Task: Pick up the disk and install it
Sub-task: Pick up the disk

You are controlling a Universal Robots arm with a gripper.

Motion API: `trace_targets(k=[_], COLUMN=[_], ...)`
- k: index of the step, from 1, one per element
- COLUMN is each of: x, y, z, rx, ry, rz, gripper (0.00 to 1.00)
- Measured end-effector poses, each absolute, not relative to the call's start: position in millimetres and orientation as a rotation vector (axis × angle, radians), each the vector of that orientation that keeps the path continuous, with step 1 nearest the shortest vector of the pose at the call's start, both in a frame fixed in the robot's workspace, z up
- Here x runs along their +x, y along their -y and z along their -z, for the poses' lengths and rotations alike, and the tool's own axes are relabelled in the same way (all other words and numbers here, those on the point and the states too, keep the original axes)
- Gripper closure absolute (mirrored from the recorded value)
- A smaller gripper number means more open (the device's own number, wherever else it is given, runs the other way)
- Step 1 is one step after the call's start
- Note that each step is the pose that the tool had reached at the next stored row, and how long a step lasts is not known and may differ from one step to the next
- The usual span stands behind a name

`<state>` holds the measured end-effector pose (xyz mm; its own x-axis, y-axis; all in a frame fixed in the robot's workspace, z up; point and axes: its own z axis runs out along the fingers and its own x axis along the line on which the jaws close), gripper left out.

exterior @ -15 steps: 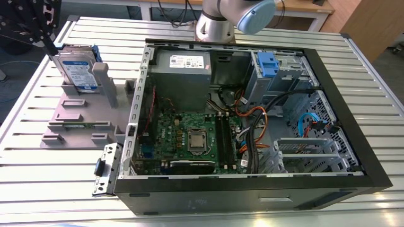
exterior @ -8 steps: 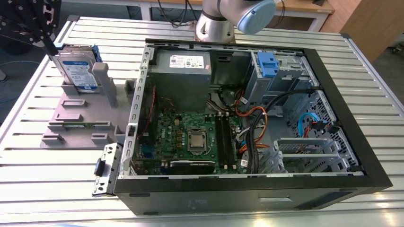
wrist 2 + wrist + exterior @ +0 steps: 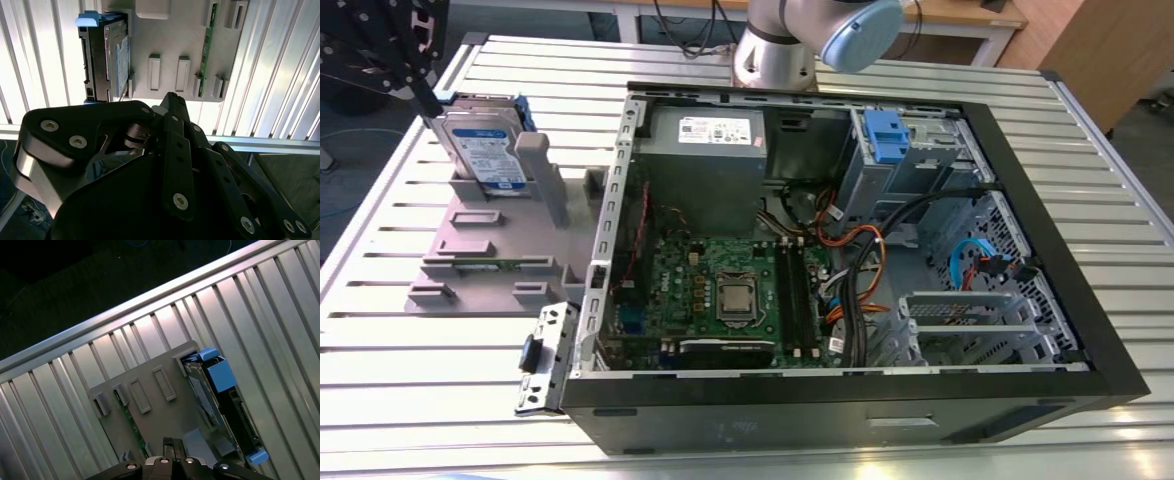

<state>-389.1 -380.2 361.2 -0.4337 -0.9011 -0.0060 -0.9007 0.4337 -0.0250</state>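
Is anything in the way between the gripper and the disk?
Nothing visible. The gripper hangs over the stand, and the disk stands on edge in the stand's end slot, its top uncovered.

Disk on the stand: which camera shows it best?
The exterior view: the disk stands upright in the grey stand with its labelled face turned toward the camera. Both wrist views show the disk nearly edge-on, so its blue carrier is plain but little of the label shows.

A workshop: opened computer case (image 3: 854, 405) on slatted metal bench (image 3: 400, 380).
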Motion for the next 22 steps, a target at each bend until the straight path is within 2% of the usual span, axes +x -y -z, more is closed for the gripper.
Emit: trace_targets(k=[22], x=[-389.0], y=[380.2], z=[-361.1], rx=[-1.686], ry=[-2.629], rz=[0.028], gripper=[0.89])
